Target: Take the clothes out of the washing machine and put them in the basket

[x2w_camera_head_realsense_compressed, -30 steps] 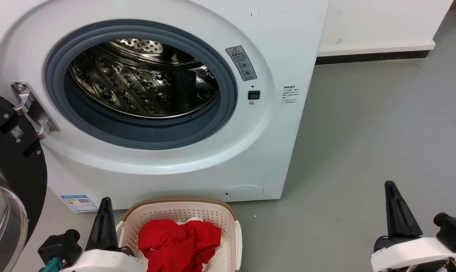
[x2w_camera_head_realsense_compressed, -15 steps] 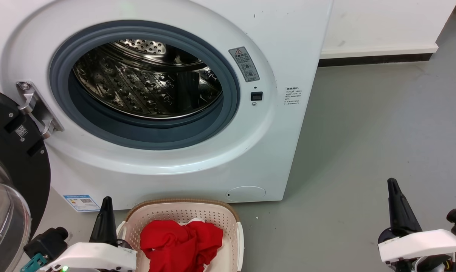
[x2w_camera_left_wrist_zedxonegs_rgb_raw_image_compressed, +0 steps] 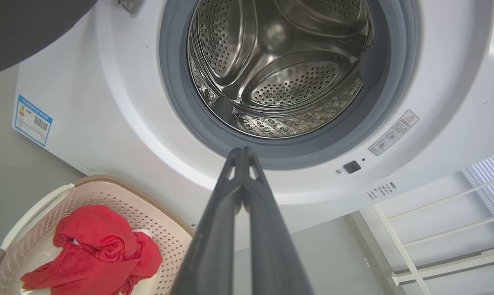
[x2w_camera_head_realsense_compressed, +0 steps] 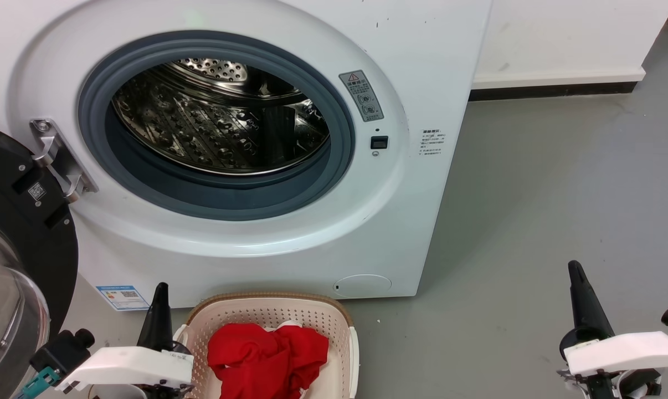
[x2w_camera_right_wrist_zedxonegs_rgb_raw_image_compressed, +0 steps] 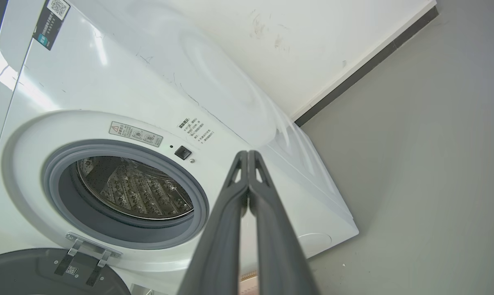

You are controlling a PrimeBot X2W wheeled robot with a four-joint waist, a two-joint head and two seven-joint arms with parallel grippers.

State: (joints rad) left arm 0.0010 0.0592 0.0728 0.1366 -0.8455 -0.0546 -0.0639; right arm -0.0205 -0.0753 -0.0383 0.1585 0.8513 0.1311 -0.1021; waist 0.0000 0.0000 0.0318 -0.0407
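Left end effector: both long fingers are pressed flat together at the tips, nothing is pinched between them. It's seen low down at about 7 o'clock in the head view, pointing up, just beside the basket's left wall. Same story for the right end effector: fingers closed tight, nothing gripped, parked at roughly 4 o'clock in the head view over bare floor, well apart from everything else.

Moving outward, the basket is found at 6 o'clock, sat on the floor just in front of the washing machine. The clothes are lying bunched up inside it, a red heap with a bit of white poking out near the top. No fabric is seen hanging over the brown rim.

Up at 11 o'clock the porthole is wide open, with the door swung out to 9 o'clock. The drum is shown as bare shiny steel. From the left wrist view the paddles and the lower curve can be made out too, and no red is spotted anywhere in there. The very front lip behind the grey seal is partly hidden, so that bit can't be called for sure.

So the unloading step looks finished and the job is judged basically done. What's called for next, if anything, is a quick check behind the seal. If something is found, the fingers would have to be opened before reaching in.
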